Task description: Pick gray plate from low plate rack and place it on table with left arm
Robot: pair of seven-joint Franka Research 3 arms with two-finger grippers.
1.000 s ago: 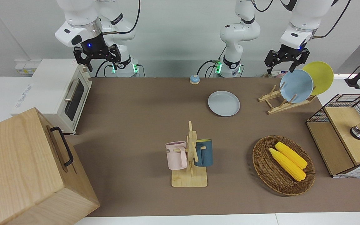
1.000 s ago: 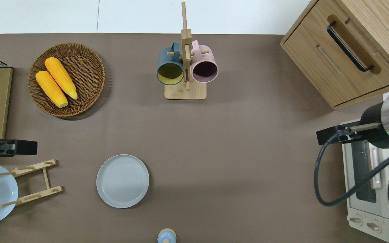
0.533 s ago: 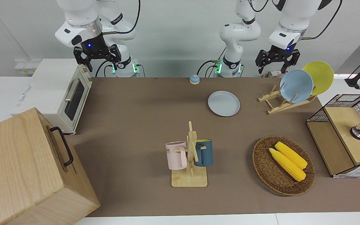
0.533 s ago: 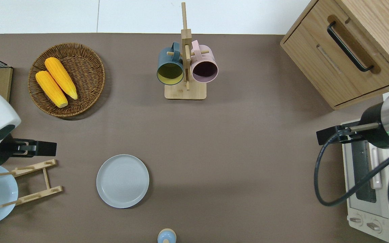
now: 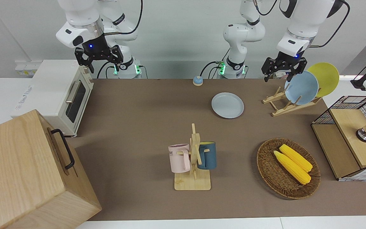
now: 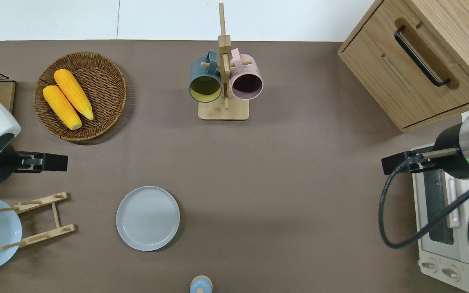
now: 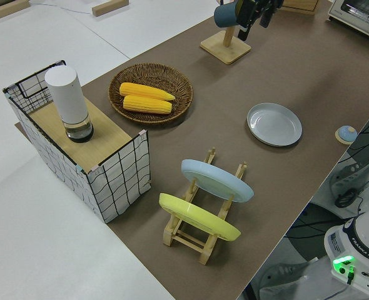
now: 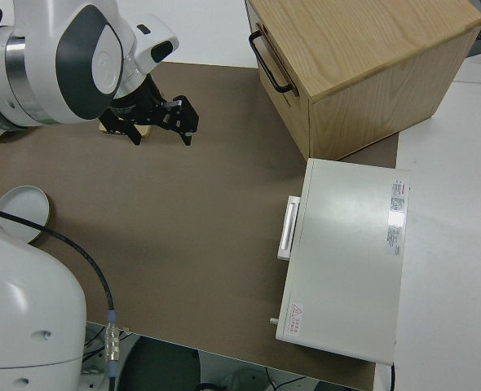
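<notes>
The gray plate (image 5: 227,105) lies flat on the table (image 5: 145,105), beside the low plate rack (image 5: 281,105) toward the table's middle; it also shows in the overhead view (image 6: 147,218) and the left side view (image 7: 274,124). The rack (image 6: 39,219) holds a sky-blue plate (image 5: 301,87) and a yellow plate (image 5: 324,78) on edge. My left gripper (image 5: 283,73) (image 6: 41,162) is open and empty, up in the air over the table between the rack and the wicker basket. The right arm is parked, its gripper (image 5: 98,62) open.
A wicker basket (image 5: 270,171) with two corn cobs, a mug stand (image 5: 194,159) with a pink and a blue mug, a wire-sided box (image 5: 348,140), a wooden cabinet (image 5: 27,171), a white toaster oven (image 5: 59,92) and a small bell (image 5: 197,80) stand on the table.
My left gripper moved from over the rack's plates toward the table's middle, then away from the robots, and sank a little. The gray plate has not moved.
</notes>
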